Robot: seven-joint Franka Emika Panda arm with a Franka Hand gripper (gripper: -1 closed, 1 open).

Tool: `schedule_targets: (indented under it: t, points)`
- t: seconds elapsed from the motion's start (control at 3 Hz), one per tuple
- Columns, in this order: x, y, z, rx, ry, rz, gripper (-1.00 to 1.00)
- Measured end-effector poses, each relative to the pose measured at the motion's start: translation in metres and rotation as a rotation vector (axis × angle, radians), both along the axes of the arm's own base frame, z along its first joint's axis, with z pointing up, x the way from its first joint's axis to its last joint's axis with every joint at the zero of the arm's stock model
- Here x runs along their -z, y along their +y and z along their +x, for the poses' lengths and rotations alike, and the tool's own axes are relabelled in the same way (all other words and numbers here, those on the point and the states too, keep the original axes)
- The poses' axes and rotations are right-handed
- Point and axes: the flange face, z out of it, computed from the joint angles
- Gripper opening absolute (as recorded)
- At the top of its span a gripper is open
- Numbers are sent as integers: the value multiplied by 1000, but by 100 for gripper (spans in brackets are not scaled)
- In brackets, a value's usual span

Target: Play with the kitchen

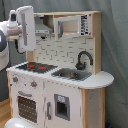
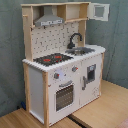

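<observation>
The kitchen [image 1: 55, 85] is a tall white and light-wood toy unit, seen in both exterior views. It has a black-red hob [image 1: 35, 66], a steel sink [image 1: 72, 75] with a black tap [image 1: 84, 59], an oven door [image 1: 27, 106], knobs [image 2: 65, 72], a grey hood [image 2: 48, 20] and a tile-patterned back [image 2: 52, 40]. My white arm enters from the first exterior view's left. My gripper [image 1: 26, 30] hangs above the hob's left end, in front of the hood area. The second exterior view shows the kitchen [image 2: 65, 75] alone, with no arm in it.
A grey curtain [image 1: 115, 45] hangs behind the kitchen. The unit stands on a light wooden tabletop [image 2: 100, 112]. A small cupboard door [image 2: 100, 11] stands open at the top, and a rounded white counter end [image 1: 102, 79] juts out past the sink.
</observation>
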Motion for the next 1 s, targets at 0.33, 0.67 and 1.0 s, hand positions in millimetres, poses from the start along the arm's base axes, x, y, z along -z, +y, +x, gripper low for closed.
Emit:
schedule_targets:
  t: [0.33, 0.67, 1.0]
  points:
    - [3, -22, 5, -9, 20, 18, 100]
    - [4, -25, 7, -12, 24, 21, -100]
    - [7, -32, 11, -19, 31, 26, -100]
